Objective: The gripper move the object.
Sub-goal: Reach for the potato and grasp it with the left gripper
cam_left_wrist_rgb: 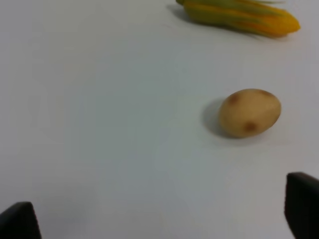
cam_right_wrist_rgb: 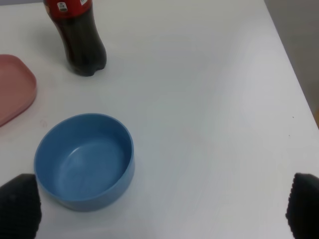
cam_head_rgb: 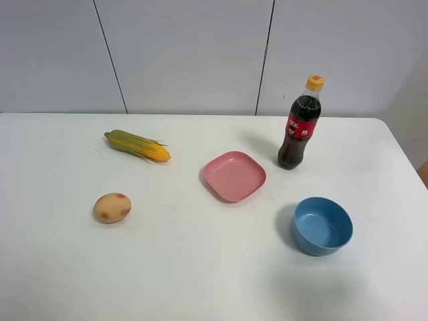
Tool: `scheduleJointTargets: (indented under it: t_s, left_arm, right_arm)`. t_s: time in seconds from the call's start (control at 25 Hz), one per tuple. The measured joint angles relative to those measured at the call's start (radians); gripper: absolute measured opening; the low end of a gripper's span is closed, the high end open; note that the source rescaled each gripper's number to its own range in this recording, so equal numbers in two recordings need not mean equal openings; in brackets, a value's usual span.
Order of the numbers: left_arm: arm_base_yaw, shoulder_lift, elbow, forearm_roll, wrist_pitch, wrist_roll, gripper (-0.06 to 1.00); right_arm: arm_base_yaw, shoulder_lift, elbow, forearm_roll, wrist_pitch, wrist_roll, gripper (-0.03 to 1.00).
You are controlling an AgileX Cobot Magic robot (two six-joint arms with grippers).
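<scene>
The tan potato-like object (cam_head_rgb: 112, 208) with brownish blotches lies on the white table at the left. It also shows in the left wrist view (cam_left_wrist_rgb: 249, 112). My left gripper (cam_left_wrist_rgb: 160, 218) is open and empty, its black fingertips (cam_left_wrist_rgb: 301, 206) wide apart, short of the object. My right gripper (cam_right_wrist_rgb: 162, 206) is open and empty, its fingertips (cam_right_wrist_rgb: 20, 206) spread, with the blue bowl (cam_right_wrist_rgb: 84, 160) just beyond one of them. Neither arm shows in the exterior high view.
A yellow-green corn cob (cam_head_rgb: 138, 146) lies behind the object, also in the left wrist view (cam_left_wrist_rgb: 239, 15). A pink plate (cam_head_rgb: 234, 176) sits mid-table, a cola bottle (cam_head_rgb: 300, 123) at the back right, the blue bowl (cam_head_rgb: 322, 225) at the front right. The table's right edge (cam_right_wrist_rgb: 294, 84) is near.
</scene>
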Motion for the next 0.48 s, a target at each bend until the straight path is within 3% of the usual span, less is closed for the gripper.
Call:
scheduleJointTargets:
  t_s: [0.48]
  left_arm:
    - [-0.017, 0.579, -0.18, -0.036, -0.038, 0.167, 1.0]
  right_arm:
    - [0.0, 0.0, 0.0, 0.0, 0.0, 0.0, 1.0]
